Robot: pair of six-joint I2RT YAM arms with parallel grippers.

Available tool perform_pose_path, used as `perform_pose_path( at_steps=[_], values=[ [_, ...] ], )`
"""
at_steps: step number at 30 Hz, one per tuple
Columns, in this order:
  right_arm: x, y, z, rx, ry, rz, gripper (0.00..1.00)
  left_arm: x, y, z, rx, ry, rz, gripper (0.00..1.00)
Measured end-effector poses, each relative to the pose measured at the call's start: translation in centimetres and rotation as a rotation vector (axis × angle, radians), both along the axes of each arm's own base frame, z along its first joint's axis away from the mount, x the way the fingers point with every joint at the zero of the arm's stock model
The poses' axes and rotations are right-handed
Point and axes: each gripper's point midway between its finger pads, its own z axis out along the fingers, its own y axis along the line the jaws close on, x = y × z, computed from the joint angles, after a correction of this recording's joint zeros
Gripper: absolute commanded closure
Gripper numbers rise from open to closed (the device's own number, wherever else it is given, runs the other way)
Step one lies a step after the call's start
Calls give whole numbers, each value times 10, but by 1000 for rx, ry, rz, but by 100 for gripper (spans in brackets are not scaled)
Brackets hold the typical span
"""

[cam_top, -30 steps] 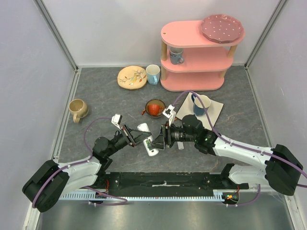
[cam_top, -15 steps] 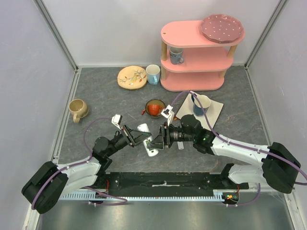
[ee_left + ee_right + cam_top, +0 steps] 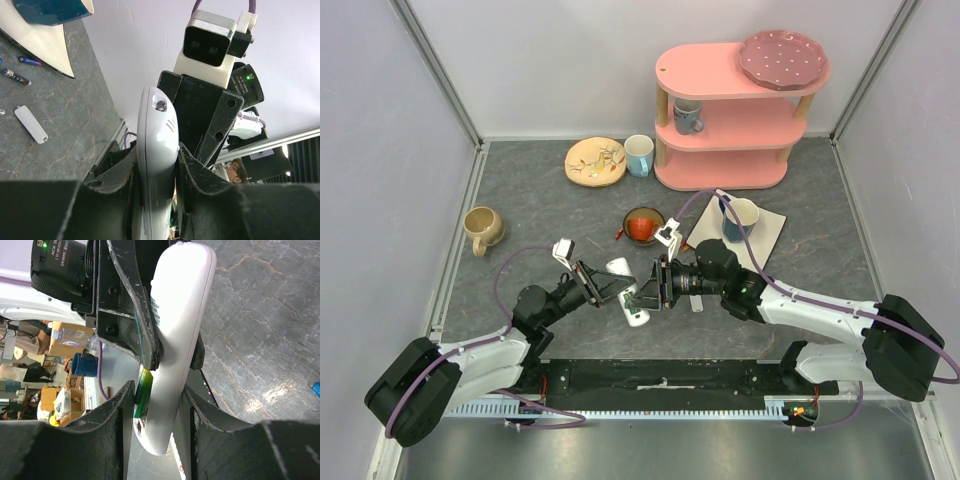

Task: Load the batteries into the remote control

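**Top view:** remote control (image 3: 638,318) pinched by left gripper (image 3: 620,290) at table's 6 o'clock. Right gripper (image 3: 648,296) crowded in at its 3 o'clock. Bowl with red mug (image 3: 642,227) seen at 12, blue cup (image 3: 738,218) on napkin (image 3: 770,232) at 2. Blue cup's contents not discernible.

**Left wrist:** batteries (image 3: 30,61) and white cover (image 3: 31,124) scattered at 9 o'clock.

**Right wrist:** remote and green battery (image 3: 142,392) straddled by right fingers (image 3: 120,410). Grip cannot be told.

The remote control (image 3: 180,315) is smooth white plastic with a soft shine. The left claw (image 3: 157,170) and the right claw (image 3: 159,405) are black plastic, dull and a bit grainy. The green battery (image 3: 142,396) has a shiny wrapper. The bench (image 3: 540,200) looks like dull grey stone with pale veins. The pink shelf (image 3: 720,178) is smooth.
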Motion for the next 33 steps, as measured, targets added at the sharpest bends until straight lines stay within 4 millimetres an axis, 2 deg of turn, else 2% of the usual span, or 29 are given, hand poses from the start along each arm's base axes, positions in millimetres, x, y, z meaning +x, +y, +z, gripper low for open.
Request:
perform_pose_path(
  at_steps=[13, 25, 33],
  values=[
    [1, 3, -3, -5, 26, -21, 62, 1, 0, 0, 2, -4, 7, 98],
    [5, 7, -1, -8, 37, -34, 60, 5, 3, 2, 0, -19, 41, 98],
    [4, 12, -6, -23, 37, -29, 38, 2, 0, -1, 9, -10, 29, 98]
  ],
)
